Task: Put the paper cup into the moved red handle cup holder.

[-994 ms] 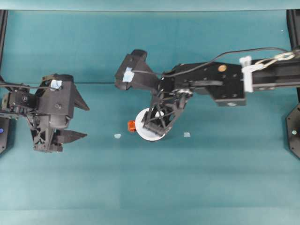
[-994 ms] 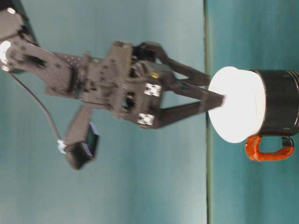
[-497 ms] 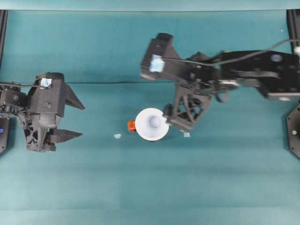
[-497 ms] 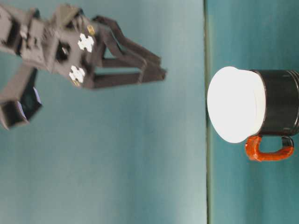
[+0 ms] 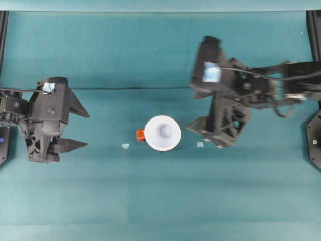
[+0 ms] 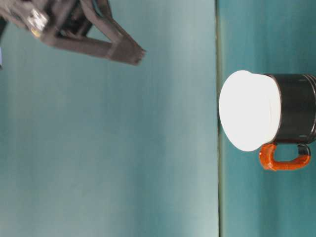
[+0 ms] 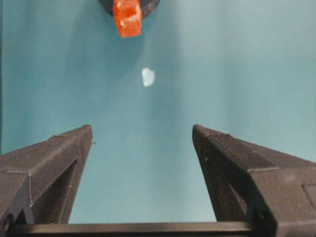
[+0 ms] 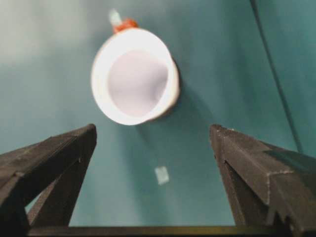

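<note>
The white paper cup [image 5: 162,132] sits upright inside the black red handle cup holder [image 6: 296,108] at the table's middle, its rim above the holder's top. The holder's orange-red handle [image 5: 141,134] points toward the left arm. My right gripper [image 5: 203,136] is open and empty, raised off the table to the right of the cup, and blurred. The right wrist view looks down into the cup [image 8: 134,76] ahead of the spread fingers [image 8: 54,158]. My left gripper [image 5: 86,129] is open and empty at the far left, with the handle [image 7: 127,17] well ahead of it.
Two small pale scraps lie on the teal cloth, one left of the holder [image 5: 125,145] and one to its right [image 5: 199,144]. A dark seam [image 5: 110,89] crosses the table behind the cup. Black frame posts [image 5: 315,140] stand at the side edges.
My right gripper released the paper cup, rose and pulled back to the right. The cup stayed seated in the holder. The left gripper shifted slightly left, then held still.
</note>
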`<state>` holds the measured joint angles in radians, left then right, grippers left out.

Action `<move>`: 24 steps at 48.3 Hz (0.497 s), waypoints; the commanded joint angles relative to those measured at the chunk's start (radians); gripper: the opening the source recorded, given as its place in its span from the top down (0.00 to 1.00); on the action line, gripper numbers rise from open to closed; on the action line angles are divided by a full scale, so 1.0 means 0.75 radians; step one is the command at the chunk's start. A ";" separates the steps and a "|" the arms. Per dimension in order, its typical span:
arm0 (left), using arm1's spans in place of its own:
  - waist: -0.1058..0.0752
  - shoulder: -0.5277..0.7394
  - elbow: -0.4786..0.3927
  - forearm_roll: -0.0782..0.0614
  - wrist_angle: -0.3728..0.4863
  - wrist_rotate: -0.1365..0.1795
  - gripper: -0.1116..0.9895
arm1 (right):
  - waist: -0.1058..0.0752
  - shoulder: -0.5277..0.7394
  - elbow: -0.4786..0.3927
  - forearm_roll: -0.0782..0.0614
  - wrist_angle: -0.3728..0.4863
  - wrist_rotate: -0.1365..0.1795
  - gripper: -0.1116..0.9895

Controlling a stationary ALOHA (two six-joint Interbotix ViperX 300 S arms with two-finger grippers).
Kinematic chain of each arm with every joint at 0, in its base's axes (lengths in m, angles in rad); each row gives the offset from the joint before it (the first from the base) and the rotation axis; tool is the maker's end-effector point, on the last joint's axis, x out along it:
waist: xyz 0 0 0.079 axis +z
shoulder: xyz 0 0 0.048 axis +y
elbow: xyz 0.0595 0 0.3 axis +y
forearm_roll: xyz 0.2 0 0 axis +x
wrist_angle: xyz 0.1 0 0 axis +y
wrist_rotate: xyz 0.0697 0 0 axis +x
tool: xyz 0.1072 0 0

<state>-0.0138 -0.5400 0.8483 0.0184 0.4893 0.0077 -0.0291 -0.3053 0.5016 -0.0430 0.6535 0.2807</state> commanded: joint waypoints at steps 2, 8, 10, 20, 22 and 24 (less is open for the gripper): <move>0.002 -0.010 -0.016 0.004 -0.006 0.000 0.09 | 0.018 -0.264 0.057 -0.004 -0.108 -0.018 0.12; 0.002 -0.010 -0.016 0.004 -0.006 0.004 0.09 | 0.029 -0.335 0.112 -0.004 -0.172 -0.018 0.12; 0.002 -0.010 -0.016 0.004 -0.006 0.004 0.09 | 0.035 -0.356 0.127 -0.004 -0.176 -0.018 0.12; 0.002 -0.010 -0.020 0.002 -0.006 0.002 0.09 | 0.055 -0.401 0.188 -0.004 -0.178 -0.018 0.12; 0.000 -0.012 -0.016 0.004 -0.006 0.002 0.09 | 0.057 -0.403 0.194 -0.004 -0.184 -0.018 0.12; 0.000 -0.012 -0.020 0.002 -0.006 0.002 0.09 | 0.057 -0.403 0.200 -0.004 -0.188 -0.018 0.12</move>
<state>-0.0138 -0.5415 0.8483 0.0184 0.4893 0.0061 0.0092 -0.5246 0.6565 -0.0445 0.5262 0.2807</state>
